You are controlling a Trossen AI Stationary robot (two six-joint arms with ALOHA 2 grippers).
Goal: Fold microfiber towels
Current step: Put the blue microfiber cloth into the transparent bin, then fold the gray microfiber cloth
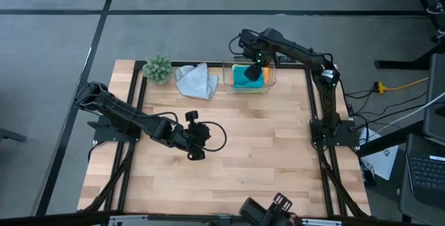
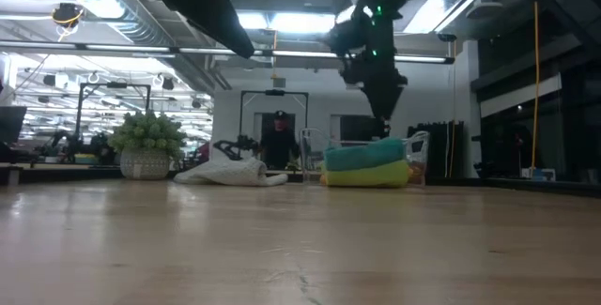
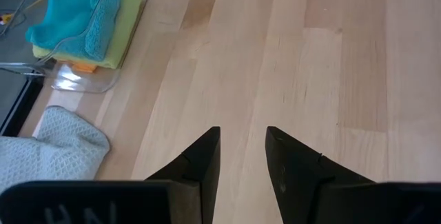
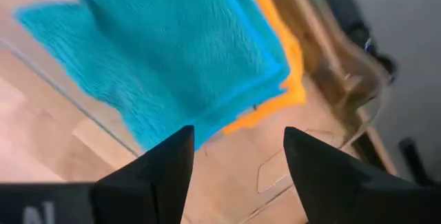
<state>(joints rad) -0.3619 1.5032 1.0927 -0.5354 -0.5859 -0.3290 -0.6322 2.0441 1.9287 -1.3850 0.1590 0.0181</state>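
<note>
A turquoise towel (image 4: 172, 52) lies folded on top of a lime green one (image 3: 127, 24) and an orange one (image 4: 289, 79), stacked inside the clear plastic box (image 1: 271, 80) at the table's far edge. My right gripper (image 4: 238, 131) hangs open above this stack, pointing down, with nothing between its fingers; the low view shows it (image 2: 387, 127) clear of the towels. The light grey towel (image 1: 195, 81) lies crumpled on the wood left of the box. My left gripper (image 3: 242, 131) stands open above bare wood at the table's middle (image 1: 196, 149), slanting down toward the right side.
A small green fuzzy plant (image 1: 158, 68) in a pot stands at the far left, beside the grey towel. Bare wood spans the middle and near half of the table (image 1: 264, 156). In the low view a person (image 2: 279, 141) shows in the room beyond.
</note>
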